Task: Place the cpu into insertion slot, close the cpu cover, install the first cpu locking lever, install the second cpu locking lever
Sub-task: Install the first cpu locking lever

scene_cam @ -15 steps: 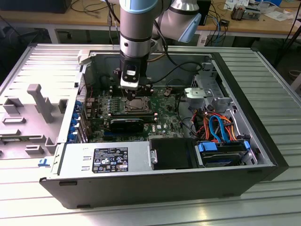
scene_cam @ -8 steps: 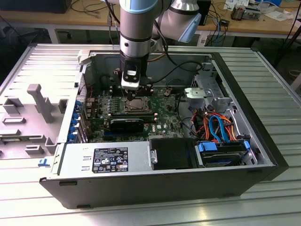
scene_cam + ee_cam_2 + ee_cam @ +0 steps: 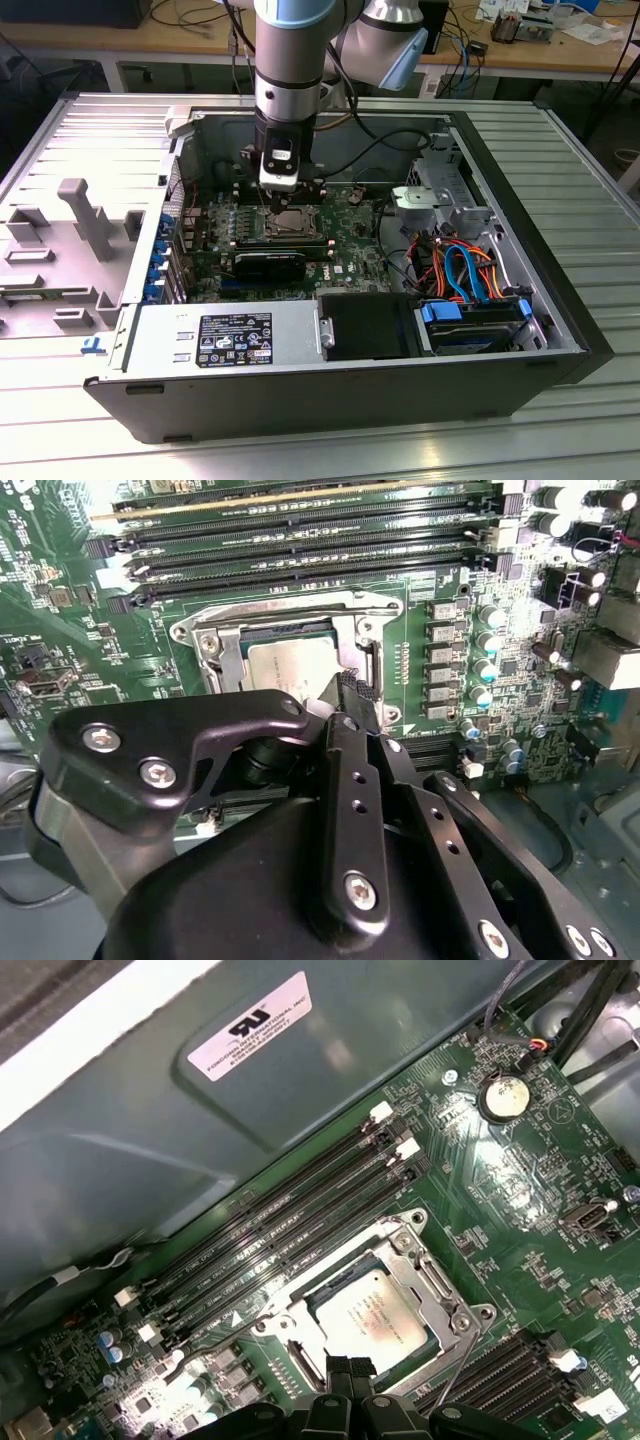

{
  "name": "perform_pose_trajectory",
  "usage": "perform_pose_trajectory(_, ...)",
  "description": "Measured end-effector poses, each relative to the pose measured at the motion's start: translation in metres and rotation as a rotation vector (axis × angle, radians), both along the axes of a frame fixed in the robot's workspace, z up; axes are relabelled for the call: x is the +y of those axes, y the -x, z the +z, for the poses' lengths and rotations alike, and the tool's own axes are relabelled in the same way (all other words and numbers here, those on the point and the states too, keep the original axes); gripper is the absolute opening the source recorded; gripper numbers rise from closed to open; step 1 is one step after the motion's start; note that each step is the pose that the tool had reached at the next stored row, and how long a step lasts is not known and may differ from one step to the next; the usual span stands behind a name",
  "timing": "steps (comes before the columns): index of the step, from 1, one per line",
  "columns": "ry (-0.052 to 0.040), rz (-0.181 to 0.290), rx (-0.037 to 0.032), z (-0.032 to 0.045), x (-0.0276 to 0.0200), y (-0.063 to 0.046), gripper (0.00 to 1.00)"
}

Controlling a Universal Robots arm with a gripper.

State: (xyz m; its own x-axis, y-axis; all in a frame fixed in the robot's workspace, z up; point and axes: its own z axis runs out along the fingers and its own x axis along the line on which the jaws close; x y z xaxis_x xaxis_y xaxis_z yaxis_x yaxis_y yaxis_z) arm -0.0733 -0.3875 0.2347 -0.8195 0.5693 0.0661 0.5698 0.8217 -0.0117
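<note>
**Ribbed surface (image 3: 560, 140), open case (image 3: 300, 400), tool (image 3: 290, 195) over the slot (image 3: 445, 1285)**

Grey metal ribs run across the surface, and the case lies on it with its side off. On my exterior feed the arm (image 3: 290, 60) reaches straight down into the case. My tool hangs just above the slot, at the edge away from the memory slots (image 3: 290, 1220). In both wrist views its tips are drawn together, narrow, and I can see nothing between them. The cpu (image 3: 375, 1312) sits flat in the slot. Its silvery top shows through the window of the cover (image 3: 340, 1265), which lies down around it (flat, as far as I can judge from here). A thin metal rod (image 3: 452, 1365) runs just beside the slot, close to the tool's tips.
</note>
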Motion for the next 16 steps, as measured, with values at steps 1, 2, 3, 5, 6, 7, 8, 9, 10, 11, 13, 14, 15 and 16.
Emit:
perform_pose_trajectory(1, 0.0, 0.003, 0.0, 0.0, 0.0, 0.0, 0.11)
perform_pose_trajectory(2, 0.0, 0.006, 0.0, 0.0, 0.0, 0.0, 0.11)
perform_pose_trajectory(3, 0.0001, 0.009, 0.0, 0.0, 0.0, 0.0, 0.11)
perform_pose_trajectory(5, 0.0, 0.015, 0.0, 0.0, 0.0, 0.0, 0.11)
perform_pose_trajectory(6, 0.0001, 0.017, 0.0, 0.0, 0.0, 0.0, 0.11)
perform_pose_trajectory(7, 0.0, 0.021, 0.0, 0.0, 0.0, 0.0, 0.11)
perform_pose_trajectory(8, 0.0, 0.025, 0.0, 0.0, 0.0, 0.0, 0.11)
perform_pose_trajectory(9, 0.0, 0.027, 0.0, 0.0, 0.0, 0.0, 0.11)
perform_pose_trajectory(10, 0.0, 0.029, 0.0, 0.0, 0.0, 0.0, 0.11)
perform_pose_trajectory(11, 0.0, 0.033, 0.0, 0.0, 0.0, 0.0, 0.11)
perform_pose_trajectory(13, 0.0, 0.041, 0.0, 0.0, 0.0, 0.0, 0.11)
perform_pose_trajectory(14, 0.0, 0.045, 0.0, 0.0, 0.0, 0.0001, 0.11)
perform_pose_trajectory(15, 0.0, 0.049, 0.0, 0.0, 0.0, 0.0001, 0.11)
perform_pose_trajectory(16, 0.0, 0.052, 0.0, 0.0, 0.0, 0.0, 0.11)
